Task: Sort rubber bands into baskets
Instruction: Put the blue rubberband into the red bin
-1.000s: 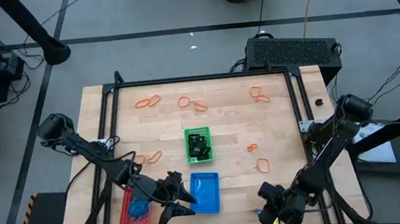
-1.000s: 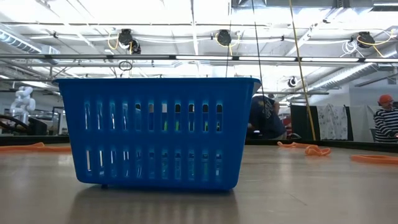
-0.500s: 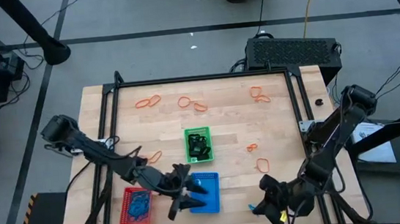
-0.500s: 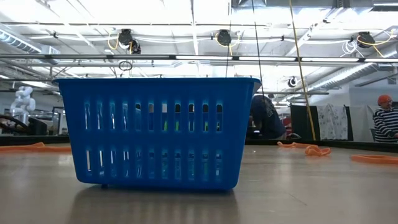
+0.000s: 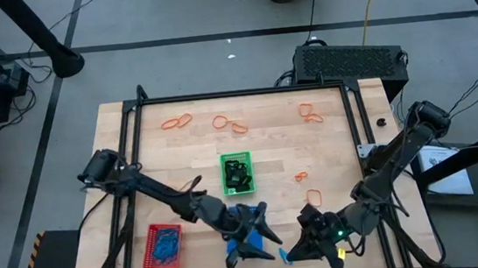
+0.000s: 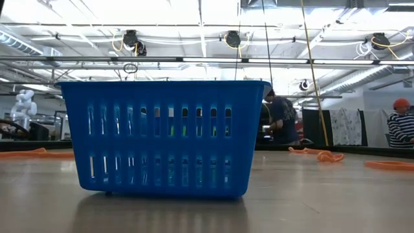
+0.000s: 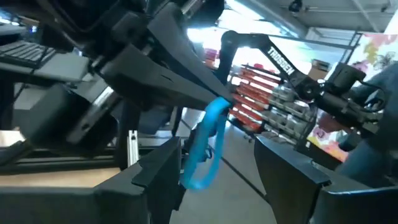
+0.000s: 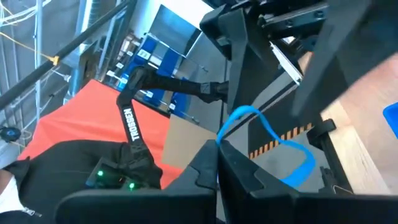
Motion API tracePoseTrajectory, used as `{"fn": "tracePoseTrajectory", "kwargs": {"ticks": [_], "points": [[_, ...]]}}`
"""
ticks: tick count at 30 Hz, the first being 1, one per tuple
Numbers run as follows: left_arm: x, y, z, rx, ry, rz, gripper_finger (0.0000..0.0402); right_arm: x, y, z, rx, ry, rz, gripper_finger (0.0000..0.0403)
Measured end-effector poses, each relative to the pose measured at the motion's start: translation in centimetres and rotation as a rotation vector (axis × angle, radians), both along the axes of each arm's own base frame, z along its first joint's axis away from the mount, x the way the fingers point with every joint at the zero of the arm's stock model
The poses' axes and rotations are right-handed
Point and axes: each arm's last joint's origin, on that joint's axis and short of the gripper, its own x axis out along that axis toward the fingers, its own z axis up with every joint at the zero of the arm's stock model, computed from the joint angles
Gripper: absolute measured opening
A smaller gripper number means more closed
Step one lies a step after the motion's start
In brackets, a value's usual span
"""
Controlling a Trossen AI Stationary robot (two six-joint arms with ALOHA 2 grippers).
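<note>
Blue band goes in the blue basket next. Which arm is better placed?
Left, probably. The left gripper hovers at the blue basket, open, with its fingers flanking the blue band. The right gripper pinches that band just beside the basket, farther off.

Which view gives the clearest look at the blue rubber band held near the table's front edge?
The left wrist view: the blue rubber band hangs as a nearly whole loop from the right tool, framed by the open left tool. The right wrist view shows it close but partly hidden; the high view shows only a blue speck; the low view shows nothing.
</note>
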Motion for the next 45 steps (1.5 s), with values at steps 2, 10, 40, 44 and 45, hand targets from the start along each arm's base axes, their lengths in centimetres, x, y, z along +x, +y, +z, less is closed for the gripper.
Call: {"fn": "tracePoseTrajectory", "kwargs": {"ticks": [2,10,40,44,45], "points": [[0.4,0.4,0.0,-0.006,0.005,-0.001,0.021,0.1,-0.1,0.0,-0.001,0.001,0.003,0.0],[0.8,1.0,-0.2,-0.017,0.024,0.029,0.021,0.6,-0.7,-0.1,-0.023,0.0,0.0,0.0],[0.4,0.1,-0.4,-0.058,0.067,0.027,0.0003,1.5,-1.7,-0.5,-0.021,0.049,0.022,0.0005],[0.3,0.2,-0.3,-0.053,0.103,0.033,0.0002,1.7,-2.0,-0.7,-0.039,0.058,0.026,0.0029],[0.2,0.3,-0.2,-0.058,0.125,0.037,0.0002,1.7,-2.2,-0.7,-0.05,0.063,0.03,0.0037]]}}
